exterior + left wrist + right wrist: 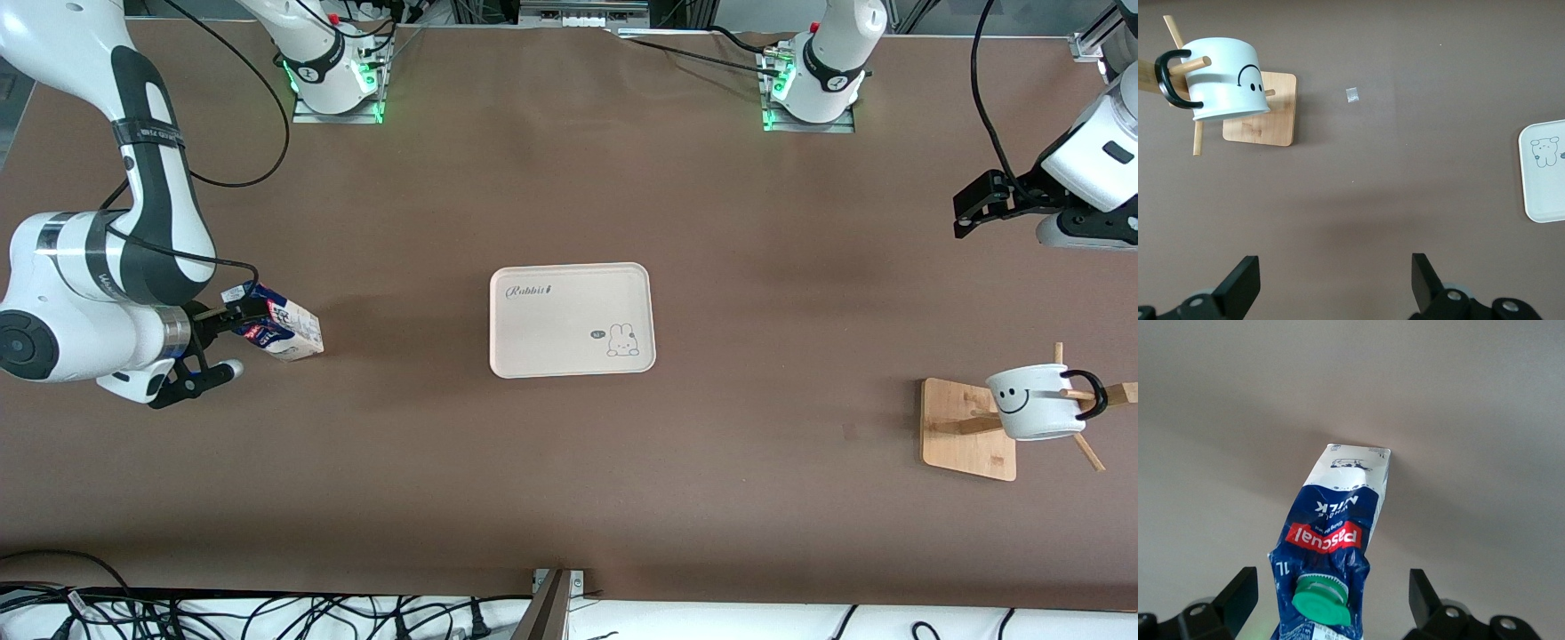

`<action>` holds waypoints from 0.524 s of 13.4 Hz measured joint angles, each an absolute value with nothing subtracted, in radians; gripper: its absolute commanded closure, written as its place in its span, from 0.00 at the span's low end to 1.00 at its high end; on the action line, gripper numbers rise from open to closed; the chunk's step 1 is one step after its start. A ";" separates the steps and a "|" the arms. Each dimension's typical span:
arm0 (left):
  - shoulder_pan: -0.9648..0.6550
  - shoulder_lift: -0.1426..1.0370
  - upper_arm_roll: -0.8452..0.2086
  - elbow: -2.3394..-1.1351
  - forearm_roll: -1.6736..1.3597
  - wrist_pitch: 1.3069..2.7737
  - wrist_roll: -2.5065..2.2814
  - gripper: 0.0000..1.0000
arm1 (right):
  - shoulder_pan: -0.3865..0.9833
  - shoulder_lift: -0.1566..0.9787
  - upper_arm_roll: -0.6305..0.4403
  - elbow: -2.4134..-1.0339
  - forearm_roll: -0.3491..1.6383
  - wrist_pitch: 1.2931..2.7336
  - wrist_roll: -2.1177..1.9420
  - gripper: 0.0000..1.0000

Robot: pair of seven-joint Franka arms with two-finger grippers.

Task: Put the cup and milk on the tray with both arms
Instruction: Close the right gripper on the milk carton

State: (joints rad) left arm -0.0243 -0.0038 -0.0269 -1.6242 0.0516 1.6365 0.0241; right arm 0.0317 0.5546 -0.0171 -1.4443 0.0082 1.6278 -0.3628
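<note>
The milk (283, 330) is on the table at the right arm's end, and its green cap (1321, 601) faces the right wrist camera. My right gripper (226, 340) is open, with its fingers (1238, 595) on either side of the carton's crumpled top (1331, 540) and a gap on each side. The cup (1036, 402) hangs by its black handle on a wooden rack peg at the left arm's end and also shows in the left wrist view (1225, 79). My left gripper (967, 209) is open, empty and up in the air. The tray (572, 320) lies at mid-table, holding nothing.
The wooden rack base (965, 428) with slanting pegs stands under the cup. A small pale scrap (1352, 95) lies on the table between rack and tray. The tray's edge (1545, 170) shows in the left wrist view. Cables run along the table's near edge.
</note>
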 measured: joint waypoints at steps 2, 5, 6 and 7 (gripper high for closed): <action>-0.024 -0.004 -0.027 -1.624 0.051 1.636 0.024 0.00 | 0.032 0.557 -0.017 -1.447 0.009 1.627 -0.363 0.00; -0.025 -0.004 -0.027 -1.624 0.051 1.636 0.024 0.00 | 0.032 0.560 -0.017 -1.462 0.009 1.623 -0.363 0.00; -0.025 -0.004 -0.027 -1.624 0.051 1.636 0.024 0.00 | 0.032 0.562 -0.016 -1.471 0.009 1.622 -0.363 0.00; -0.025 -0.004 -0.027 -1.624 0.051 1.636 0.024 0.00 | 0.033 0.565 -0.016 -1.480 0.009 1.620 -0.363 0.00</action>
State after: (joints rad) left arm -0.0245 -0.0037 -0.0274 -1.6241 0.0510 1.6365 0.0241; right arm 0.0326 0.5649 -0.0161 -1.4797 0.0090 1.6204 -0.3627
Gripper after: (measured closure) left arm 0.000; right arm 0.000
